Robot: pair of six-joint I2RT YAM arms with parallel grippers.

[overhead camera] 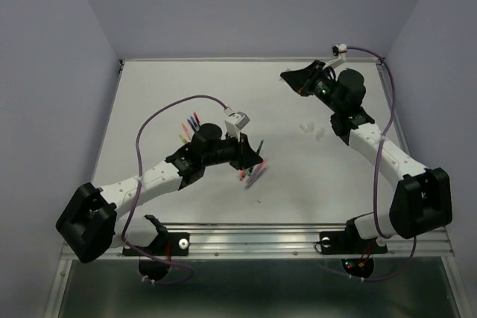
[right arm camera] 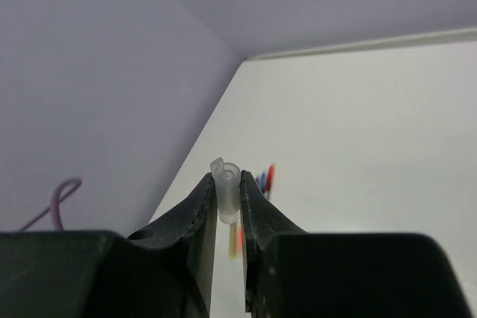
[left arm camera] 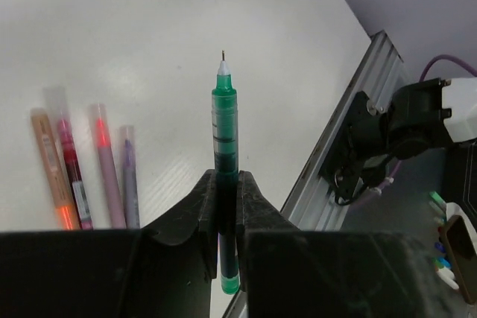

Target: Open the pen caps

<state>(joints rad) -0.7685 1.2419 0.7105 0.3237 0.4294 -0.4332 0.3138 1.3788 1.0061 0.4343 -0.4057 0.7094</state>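
Pen cap (right arm camera: 226, 175) pinched in my right tool (right arm camera: 226, 188), left tool (left arm camera: 226, 185) pinching green pen (left arm camera: 224, 121); lower it to surface (right arm camera: 373, 147) before releasing.

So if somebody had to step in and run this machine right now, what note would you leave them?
Left end effector: shut on a green pen, nib bare, cap already off.
Right end effector: shut on a clear cap, held up over the far part of the table.
Three small clear pieces lie near the right arm, probably caps.
Four pens lie beside the left end effector, and another bunch lies further back. Whether these are capped cannot be told.
Left to do: probably set down the cap and the green pen, then check the others.
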